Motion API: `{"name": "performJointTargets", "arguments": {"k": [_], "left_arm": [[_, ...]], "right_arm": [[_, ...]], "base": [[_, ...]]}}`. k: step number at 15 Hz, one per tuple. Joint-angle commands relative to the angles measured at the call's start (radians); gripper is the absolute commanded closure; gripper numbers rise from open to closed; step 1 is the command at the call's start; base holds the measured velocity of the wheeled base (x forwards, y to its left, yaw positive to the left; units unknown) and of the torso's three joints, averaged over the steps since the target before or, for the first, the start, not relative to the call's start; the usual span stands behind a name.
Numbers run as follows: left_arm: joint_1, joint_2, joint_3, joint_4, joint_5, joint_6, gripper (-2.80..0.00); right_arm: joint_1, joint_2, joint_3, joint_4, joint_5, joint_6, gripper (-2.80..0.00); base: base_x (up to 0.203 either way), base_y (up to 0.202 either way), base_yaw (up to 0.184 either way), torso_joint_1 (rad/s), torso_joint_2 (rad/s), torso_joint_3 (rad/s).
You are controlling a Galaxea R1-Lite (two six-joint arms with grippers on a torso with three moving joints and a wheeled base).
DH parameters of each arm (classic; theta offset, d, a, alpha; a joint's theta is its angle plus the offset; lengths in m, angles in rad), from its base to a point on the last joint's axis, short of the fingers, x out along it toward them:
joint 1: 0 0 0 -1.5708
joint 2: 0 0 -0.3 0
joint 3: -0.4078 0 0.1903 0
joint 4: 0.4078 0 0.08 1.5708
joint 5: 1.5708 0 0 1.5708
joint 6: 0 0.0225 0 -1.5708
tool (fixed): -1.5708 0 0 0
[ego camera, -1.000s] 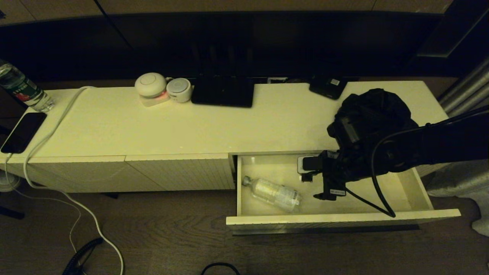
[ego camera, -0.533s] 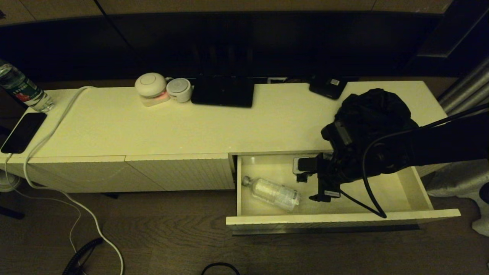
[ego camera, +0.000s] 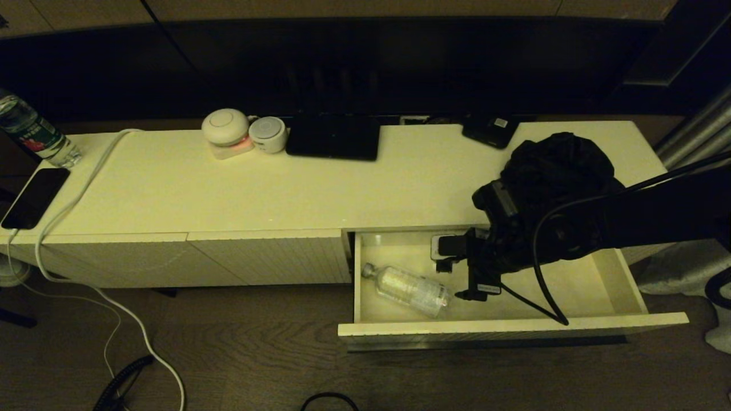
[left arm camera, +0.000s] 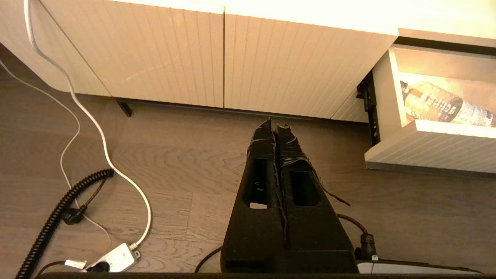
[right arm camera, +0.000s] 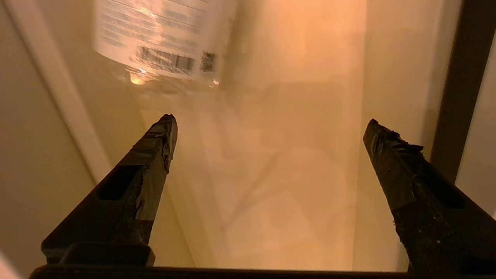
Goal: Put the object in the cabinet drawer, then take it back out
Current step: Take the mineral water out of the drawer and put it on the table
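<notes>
As seen, right gripper [ego camera: 454, 278] apparently neared bottle [ego camera: 412, 290].

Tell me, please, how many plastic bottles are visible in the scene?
2. One bottle lies on its side inside the open cabinet drawer; another bottle stands at the cabinet top's far left end.
</notes>
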Motion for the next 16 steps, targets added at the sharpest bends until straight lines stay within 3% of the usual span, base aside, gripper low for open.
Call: {"name": "performJointTargets", "arguments": {"k": [1, 16], "left_arm": [[0.0, -0.002, 0.0, 0.0, 0.0, -0.001, 0.0], [0.0, -0.002, 0.0, -0.001, 0.0, -0.001, 0.0]], "right_arm": [[0.013, -0.019, 0.008, 0.0, 0.001, -0.006, -2.8], [0.06, 0.024, -0.118, -0.001, 0.001, 0.07, -2.8]], "base": [[0.0, 0.0, 0.0, 0.0, 0.0, 0.0], [0.0, 0.0, 0.0, 0.0, 0.0, 0.0]]}}
